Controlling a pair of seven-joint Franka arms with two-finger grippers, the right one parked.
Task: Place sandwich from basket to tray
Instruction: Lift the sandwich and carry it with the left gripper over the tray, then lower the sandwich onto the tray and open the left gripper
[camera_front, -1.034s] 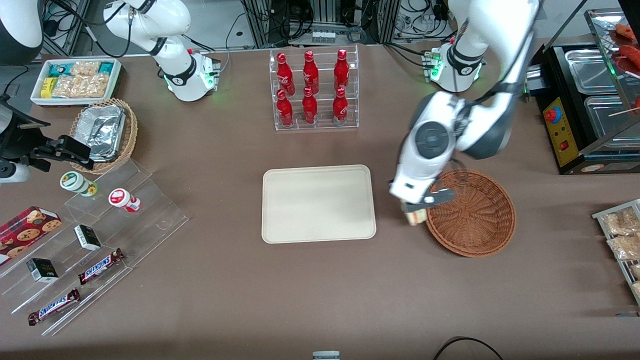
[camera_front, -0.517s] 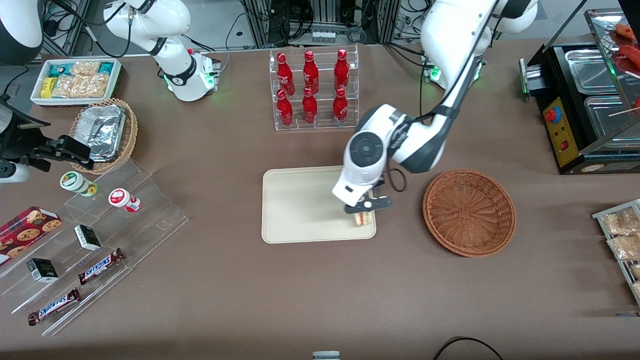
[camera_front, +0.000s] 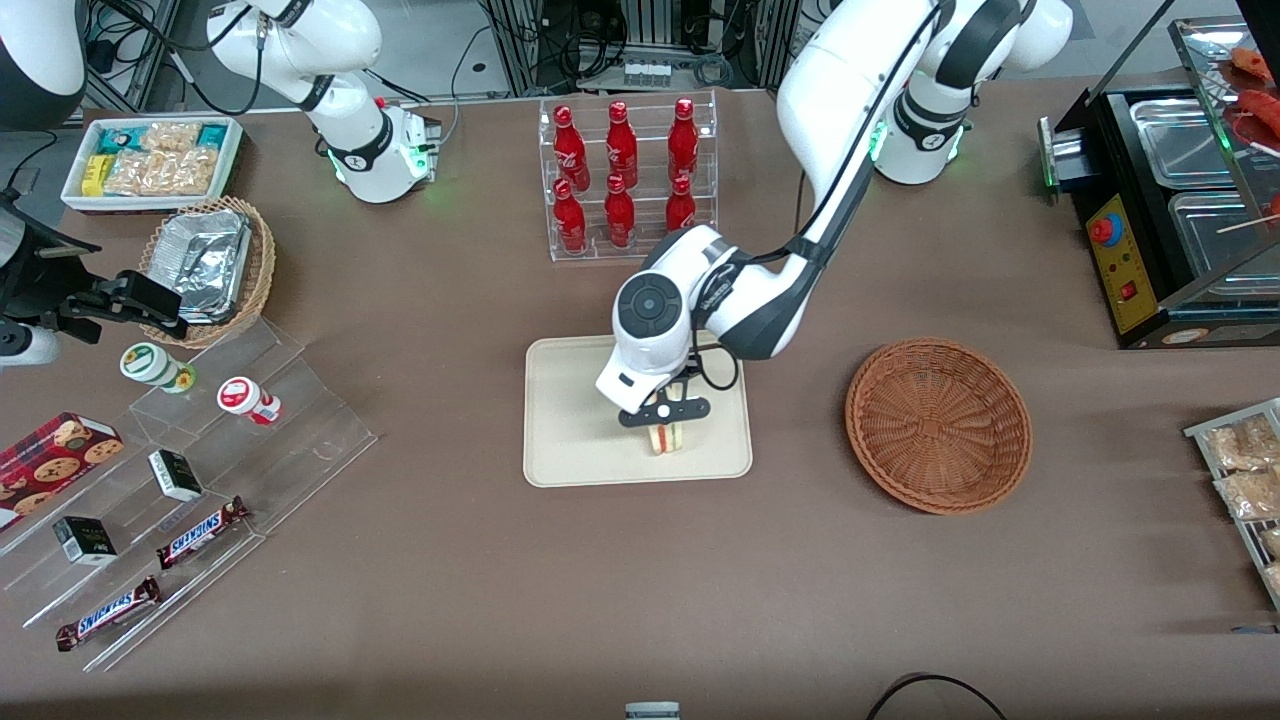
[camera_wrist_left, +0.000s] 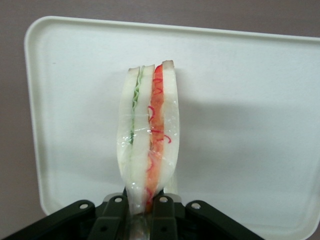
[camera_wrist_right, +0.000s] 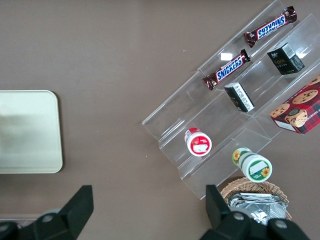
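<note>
My left gripper (camera_front: 664, 432) hangs over the cream tray (camera_front: 570, 400), near the tray's edge closest to the front camera, and is shut on the sandwich (camera_front: 664, 438). In the left wrist view the sandwich (camera_wrist_left: 148, 130) is a wrapped wedge of pale bread with green and red-orange filling, pinched at its narrow end between the two black fingers (camera_wrist_left: 164, 217), with the tray (camera_wrist_left: 240, 100) beneath it. The reddish-brown wicker basket (camera_front: 938, 424) stands beside the tray toward the working arm's end, with nothing in it.
A clear rack of red bottles (camera_front: 625, 180) stands farther from the front camera than the tray. A tan basket of foil trays (camera_front: 208, 262), a white snack bin (camera_front: 150, 160) and clear steps with snacks (camera_front: 190, 470) lie toward the parked arm's end. A black warmer (camera_front: 1170, 210) sits at the working arm's end.
The gripper has carried the sandwich from the basket's rim sideways over the tray, now about mid-tray along its near edge. The basket stays put.
</note>
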